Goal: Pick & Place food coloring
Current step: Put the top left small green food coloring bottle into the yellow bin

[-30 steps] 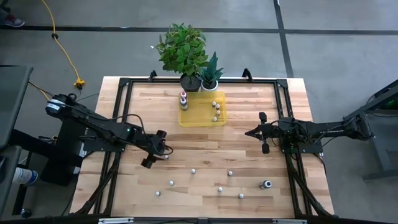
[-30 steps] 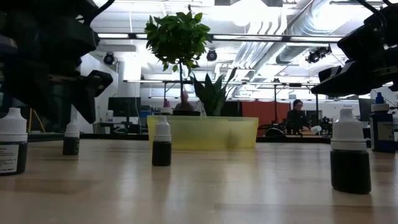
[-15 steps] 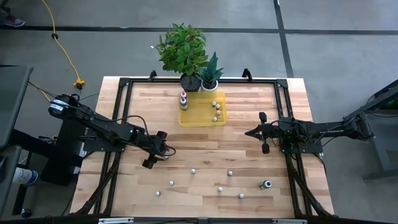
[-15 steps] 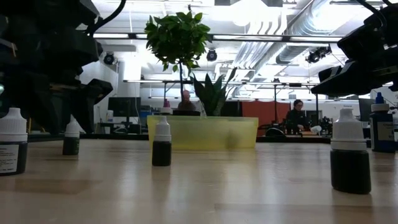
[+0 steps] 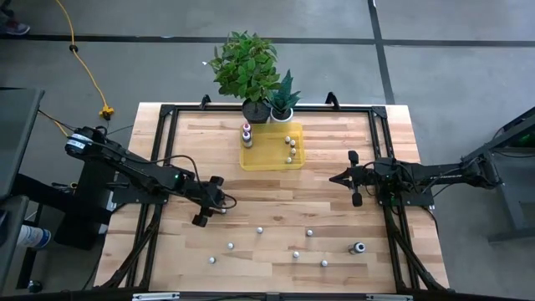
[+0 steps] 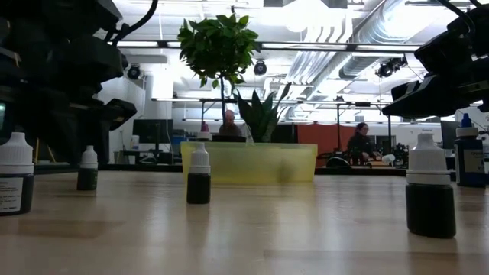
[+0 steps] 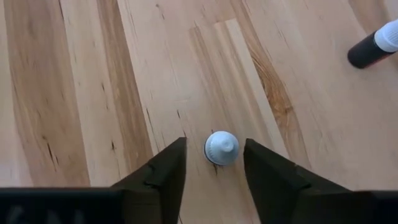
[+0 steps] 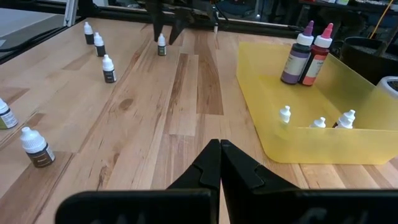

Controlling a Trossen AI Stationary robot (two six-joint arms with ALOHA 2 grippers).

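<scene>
**Left fingers bracket a small bottle on the wooden desk**

The desk (image 5: 334, 192) is pale wood planks inside a black frame, standing on a grey floor. At the upper middle of the high view two potted plants (image 5: 251, 71) stand at the desk's far edge, with a translucent yellow tray (image 5: 269, 159) just below them. The tray holds two taller coloured bottles (image 8: 305, 55) in one corner and a few white-capped ones (image 8: 285, 114). In the low view the room behind is an open workspace with ceiling ducts, screens, and two seated people (image 6: 361, 143) far off.

Loose food coloring bottles (image 5: 309, 232) are scattered across the lower middle of the high view, well apart from each other.

The left gripper (image 5: 209, 203) sits left of centre in the high view, low over the desk. In its wrist view a white-capped bottle (image 7: 221, 148) stands upright between the two dark fingers (image 7: 163, 177), near the frame's lower middle; the fingers are narrowly apart, a sliver of wood showing on each side of the cap, so not yet touching it. Another bottle (image 7: 378, 45) lies at the upper right of that frame.

The right gripper (image 5: 341, 178) waits at the right of the high view, fingers pressed together, holding nothing.
</scene>
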